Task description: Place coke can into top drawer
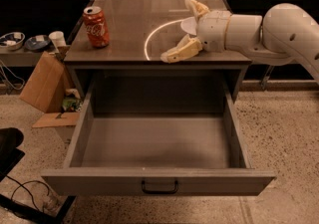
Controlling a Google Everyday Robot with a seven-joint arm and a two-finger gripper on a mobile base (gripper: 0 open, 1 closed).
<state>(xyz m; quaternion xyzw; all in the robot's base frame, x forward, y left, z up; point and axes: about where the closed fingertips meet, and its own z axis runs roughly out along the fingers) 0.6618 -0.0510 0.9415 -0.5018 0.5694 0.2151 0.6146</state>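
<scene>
Camera view, white-script coke can (96, 27) left, gripper (185, 30) spread above tabletop (130, 14)

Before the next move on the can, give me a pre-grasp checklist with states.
1. Top drawer open, inside bare: ok.
2. Coke can upright near the tabletop's left edge: ok.
3. Gripper open, holding nothing: ok.
4. Gripper at the can: not ok, it hovers mid-table, well right of it.
5. Stretch between gripper and can free of objects: ok.
6. Fingers' clearance from the white bowl: cannot tell.
</scene>
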